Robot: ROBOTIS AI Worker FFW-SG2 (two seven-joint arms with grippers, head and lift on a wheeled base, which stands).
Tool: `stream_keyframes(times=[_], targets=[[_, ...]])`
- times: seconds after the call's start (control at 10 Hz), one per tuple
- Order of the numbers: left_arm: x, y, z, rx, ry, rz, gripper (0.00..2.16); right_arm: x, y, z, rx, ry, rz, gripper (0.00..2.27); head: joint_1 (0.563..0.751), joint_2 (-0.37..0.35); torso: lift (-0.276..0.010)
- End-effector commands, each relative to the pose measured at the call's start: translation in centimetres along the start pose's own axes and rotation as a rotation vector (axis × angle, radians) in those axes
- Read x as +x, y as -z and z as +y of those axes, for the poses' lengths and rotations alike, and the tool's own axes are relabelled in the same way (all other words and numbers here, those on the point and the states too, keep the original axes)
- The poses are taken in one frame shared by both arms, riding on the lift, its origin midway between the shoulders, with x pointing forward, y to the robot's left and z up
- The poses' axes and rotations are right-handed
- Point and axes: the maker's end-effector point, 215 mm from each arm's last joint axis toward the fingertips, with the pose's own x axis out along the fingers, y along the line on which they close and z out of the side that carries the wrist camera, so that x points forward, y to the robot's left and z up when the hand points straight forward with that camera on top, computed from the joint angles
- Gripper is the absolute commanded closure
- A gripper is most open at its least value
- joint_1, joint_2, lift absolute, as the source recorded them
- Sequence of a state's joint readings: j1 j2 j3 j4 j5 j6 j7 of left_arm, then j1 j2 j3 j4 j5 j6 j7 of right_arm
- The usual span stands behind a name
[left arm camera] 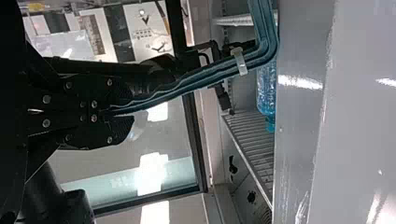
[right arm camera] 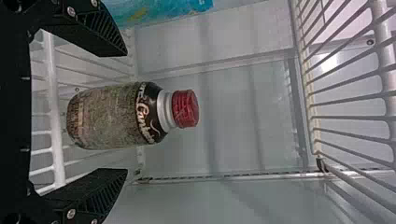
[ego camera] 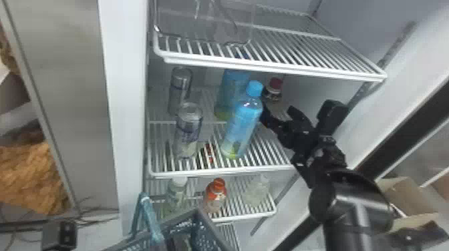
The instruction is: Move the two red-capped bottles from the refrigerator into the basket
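Right gripper (ego camera: 277, 108) faces a mottled brown bottle (right arm camera: 109, 116), its cap (right arm camera: 186, 108) ridged red.

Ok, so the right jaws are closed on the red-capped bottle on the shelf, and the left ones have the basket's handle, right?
Not quite: the right gripper isn't closed on the red-capped bottle. The right wrist view shows its jaws open, one on either side, with a gap to each. The left gripper does hold the basket's handle.

Basket (ego camera: 211, 228) cut off by head view's bottom edge, print on cans (ego camera: 189, 128) blurred
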State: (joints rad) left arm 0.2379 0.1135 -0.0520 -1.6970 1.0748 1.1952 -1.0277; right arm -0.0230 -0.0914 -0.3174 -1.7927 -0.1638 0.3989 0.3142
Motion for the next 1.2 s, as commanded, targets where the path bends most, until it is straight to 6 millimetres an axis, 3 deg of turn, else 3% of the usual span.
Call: stream_keyframes(times=[0.0, 0.4, 0.9, 1.0, 1.1], targets=[[-0.1, -0.1, 0.0, 0.001, -0.001, -0.002, 1.17, 0.9, 0.3, 0.5, 0.005, -0.011, 0.012, 0.13, 0.695, -0.35, 0.0], [0.0, -0.2, -0.1, 0.006, -0.001, 0.0, 1.17, 2.4, -0.6, 0.1, 0.003, -0.001, 0.008, 0.13, 0.695, -0.35, 0.0], [0.0, -0.1, 0.0, 0.0, -0.001, 0.002, 1.17, 3.7, 0.1, -0.4, 0.007, 0.014, 0.04, 0.18, 0.695, -0.35, 0.0], [0.1, -0.2, 0.0, 0.001, -0.001, 0.004, 1.17, 4.0, -0.1, -0.6, 0.008, 0.015, 0.04, 0.33, 0.695, -0.35, 0.0], [0.1, -0.2, -0.1, 0.003, -0.001, 0.006, 1.17, 4.4, -0.2, -0.6, 0.008, 0.013, 0.042, 0.73, 0.695, -0.35, 0.0]])
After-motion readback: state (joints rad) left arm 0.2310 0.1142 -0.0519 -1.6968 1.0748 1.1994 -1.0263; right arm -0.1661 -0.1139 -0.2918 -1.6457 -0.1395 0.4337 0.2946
